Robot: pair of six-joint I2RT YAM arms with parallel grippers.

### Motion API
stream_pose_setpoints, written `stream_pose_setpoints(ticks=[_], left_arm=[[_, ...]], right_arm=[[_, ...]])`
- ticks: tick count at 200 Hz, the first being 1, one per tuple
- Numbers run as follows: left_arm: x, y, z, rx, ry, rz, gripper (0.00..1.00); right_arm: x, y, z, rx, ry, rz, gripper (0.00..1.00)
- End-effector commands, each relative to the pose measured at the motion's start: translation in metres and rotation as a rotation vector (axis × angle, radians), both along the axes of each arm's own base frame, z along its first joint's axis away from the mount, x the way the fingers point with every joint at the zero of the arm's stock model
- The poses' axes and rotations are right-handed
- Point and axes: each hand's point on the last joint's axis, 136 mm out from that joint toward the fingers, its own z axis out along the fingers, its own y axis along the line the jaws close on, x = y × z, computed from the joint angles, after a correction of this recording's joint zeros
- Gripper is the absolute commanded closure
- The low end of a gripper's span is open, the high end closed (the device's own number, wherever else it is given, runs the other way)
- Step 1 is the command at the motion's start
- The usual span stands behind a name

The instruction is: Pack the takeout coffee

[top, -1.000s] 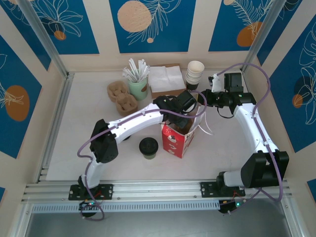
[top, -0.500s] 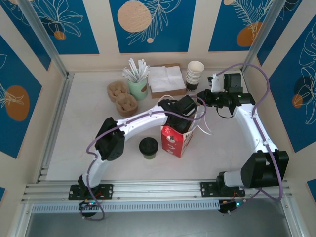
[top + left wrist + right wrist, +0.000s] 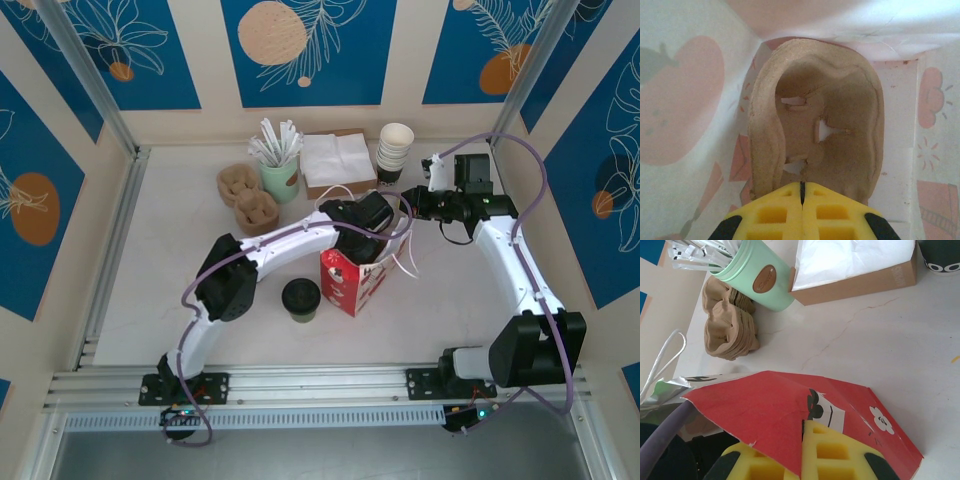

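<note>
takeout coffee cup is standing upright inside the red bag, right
Not quite. The takeout coffee cup is standing upright on the table, just left of the red bag, not inside it. The top external view shows it.

Seen from overhead, light falls bright and even from above, everything is sharp, and only soft, short shadows lie beside the red paper bag on the white tabletop. In the left wrist view the light filters dim and pink through paper walls; the brown moulded-pulp cup carrier looks slightly soft, and the yellow left gripper at 6 o'clock is blurred. The right wrist view is bright, the tabletop washing out toward 3 o'clock and the yellow right gripper at 6 o'clock out of focus.
</note>
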Motion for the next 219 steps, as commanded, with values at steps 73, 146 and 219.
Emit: stream_pose_setpoints(ticks=[73,146,219], left_arm=[[-0.010,0.011,-0.069,0.064,0.126,0.014,0.97],[-0.014,0.008,-0.090,0.060,0.170,0.019,0.97],[-0.011,0.001,-0.057,-0.007,0.142,0.024,0.95]], right_arm=[[-0.004,0.015,0.023,0.085,-0.045,0.058,0.95],[-0.004,0.021,0.028,0.093,-0.048,0.073,0.96],[-0.008,0.022,0.030,0.073,-0.063,0.081,0.96]])
